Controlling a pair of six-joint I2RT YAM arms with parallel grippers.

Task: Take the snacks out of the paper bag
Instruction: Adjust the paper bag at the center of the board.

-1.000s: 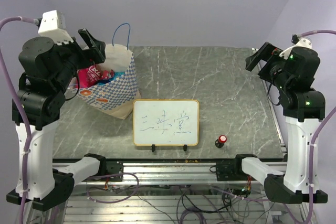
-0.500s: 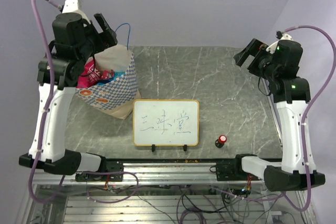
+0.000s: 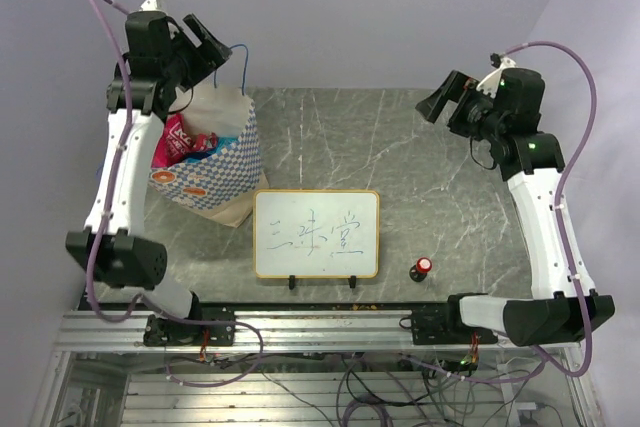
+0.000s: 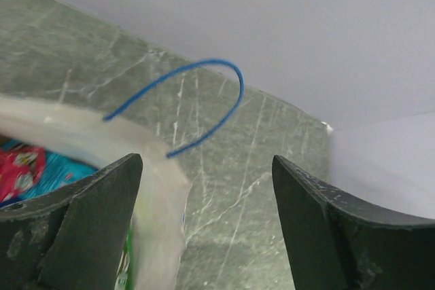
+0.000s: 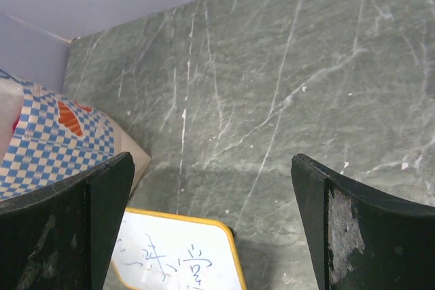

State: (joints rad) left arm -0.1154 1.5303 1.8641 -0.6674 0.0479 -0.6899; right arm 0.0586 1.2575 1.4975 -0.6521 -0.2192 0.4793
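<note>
Snacks [image 3: 181, 137] (red, teal) seemingly inside checkered paper bag [image 3: 226, 155], left tool [image 4: 204, 166] and right tool [image 5: 212, 162] gaping, empty

The only writing you can make out is on the whiteboard [image 3: 316, 234]. Three dark handwritten characters run in one row across its middle. They look like 三味堂, but the strokes are thin, so treat that reading as unsure. In the right wrist view you catch only some strokes near the board's top edge, not enough to read. Left of the whiteboard, a red snack packet [image 3: 178, 137] in the paper bag [image 3: 228, 162] carries white lettering too small to read.
</note>
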